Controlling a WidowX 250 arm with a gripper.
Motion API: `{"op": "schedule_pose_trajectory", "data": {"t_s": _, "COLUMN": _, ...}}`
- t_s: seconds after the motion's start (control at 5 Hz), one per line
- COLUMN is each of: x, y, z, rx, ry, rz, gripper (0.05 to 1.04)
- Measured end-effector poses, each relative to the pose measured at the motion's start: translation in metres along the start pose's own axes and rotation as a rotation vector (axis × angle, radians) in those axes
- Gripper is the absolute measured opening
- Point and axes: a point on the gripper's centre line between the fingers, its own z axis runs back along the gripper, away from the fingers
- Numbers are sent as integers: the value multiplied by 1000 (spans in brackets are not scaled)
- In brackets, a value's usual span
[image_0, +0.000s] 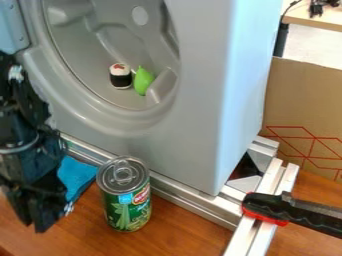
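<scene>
At the left edge the black gripper (36, 217) hangs low over the wooden table, left of a green vegetable can (127, 207). The can stands upright with its silver pull-tab lid on top, and a gap separates it from the gripper. Partly behind the gripper lies a blue cloth (75, 175). Inside the round opening of a grey machine (200, 100), a black and white sushi-like piece (120, 76) sits beside a green pear-shaped toy (143, 81).
Metal rails (180, 194) run along the machine's base, with another pair (259, 225) at the lower right. A black and red clamp (267, 208) lies across these. Behind them stands a cardboard panel (304, 110) with red lines.
</scene>
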Motion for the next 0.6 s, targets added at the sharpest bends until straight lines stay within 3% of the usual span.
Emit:
{"op": "schedule_pose_trajectory", "data": {"t_s": 0.4, "x": -7, "y": 16, "z": -33, "rx": -7, "ry": -131, "rz": -126, "gripper": 368}}
{"op": "schedule_pose_trajectory", "data": {"t_s": 0.6, "x": -3, "y": 19, "z": -50, "rx": -39, "ry": -152, "rz": -180, "gripper": 368}}
